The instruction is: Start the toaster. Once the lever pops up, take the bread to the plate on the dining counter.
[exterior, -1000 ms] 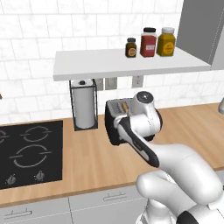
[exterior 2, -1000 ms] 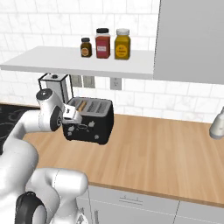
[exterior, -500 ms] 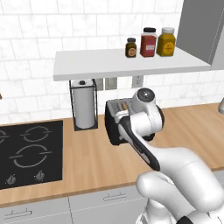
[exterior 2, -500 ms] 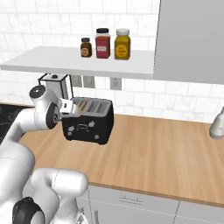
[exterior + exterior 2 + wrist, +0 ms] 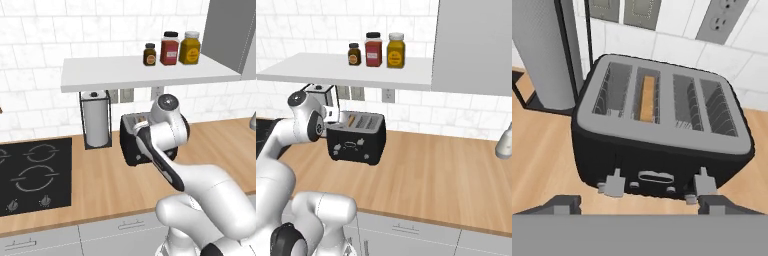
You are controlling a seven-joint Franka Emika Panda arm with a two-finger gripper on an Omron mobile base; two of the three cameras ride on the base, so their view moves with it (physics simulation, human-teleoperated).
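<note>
Freshly released at the front of the toaster (image 5: pixel 662 150): end effector (image 5: pixel 641 204) now spread wide, fingertips (image 5: pixel 562 204) standing well apart just before the two front levers, where a second ago pressed together against the same face. Holding nothing. Hanging above and just in front of the toaster on the wooden worktop (image 5: pixel 537 160), with the arm clearly risen and drawn back over that second, going by both base views. Bread (image 5: pixel 647 97) standing on edge and sunk in the second slot from the toaster's left end, tan top edge just below the grey lid, with the other three slots bare. Paper towel roll (image 5: pixel 542 55) upright in its black stand just left of the toaster. Only the left lever sitting low on the black front, which points to the push-down step being over and the toasting likely begun, though no light or glow to confirm it. Probably a wait next, hand kept clear above the slots until the lever springs up, with the lift of the slice and the trip to the plate yet to come.
</note>
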